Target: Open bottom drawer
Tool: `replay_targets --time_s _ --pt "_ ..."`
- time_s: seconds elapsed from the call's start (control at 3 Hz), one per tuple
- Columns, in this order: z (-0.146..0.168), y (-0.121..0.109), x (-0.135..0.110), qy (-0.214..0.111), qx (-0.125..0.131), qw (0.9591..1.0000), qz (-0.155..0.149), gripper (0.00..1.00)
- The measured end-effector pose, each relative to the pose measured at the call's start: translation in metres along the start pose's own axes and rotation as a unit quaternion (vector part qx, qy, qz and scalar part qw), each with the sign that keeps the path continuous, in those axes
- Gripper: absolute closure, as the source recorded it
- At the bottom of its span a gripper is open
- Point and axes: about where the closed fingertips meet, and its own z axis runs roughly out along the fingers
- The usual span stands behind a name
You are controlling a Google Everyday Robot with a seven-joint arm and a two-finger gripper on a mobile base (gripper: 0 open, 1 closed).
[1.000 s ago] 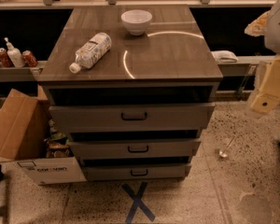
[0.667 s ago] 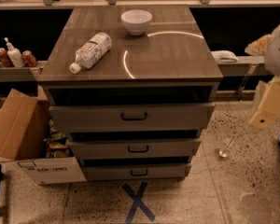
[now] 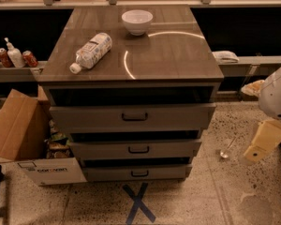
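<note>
The bottom drawer (image 3: pixel 136 173) is the slimmest of three grey-brown fronts in the cabinet, with a small dark bar handle (image 3: pixel 139 174). It sits low above the floor, and a thin dark gap shows above its front. The mid-sized drawer (image 3: pixel 136 149) and the tall top drawer (image 3: pixel 133 117) stand above it, each pulled out a little. My gripper (image 3: pixel 264 140) is at the right edge of the camera view, over the floor, well to the right of the drawers and touching nothing.
A plastic bottle (image 3: pixel 91 50) lies on the cabinet top beside a white bowl (image 3: pixel 136 21). An open cardboard box (image 3: pixel 25 135) stands against the cabinet's left side. A blue tape X (image 3: pixel 138 203) marks the floor in front. A spoon (image 3: pixel 225 151) lies on the floor at right.
My arm has moved down along the right edge, from well above the height of the cabinet top to a little above it. The drawers have not moved.
</note>
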Motion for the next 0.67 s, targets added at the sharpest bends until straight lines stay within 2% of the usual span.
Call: replay_targets --time_s 0.33,0.67 --pt "0.031 -0.003 0.009 0.024 -0.005 0.9995 0.019 0.00" --pt "0.090 0.001 0.025 0.015 -0.019 0.9994 0.024 0.00"
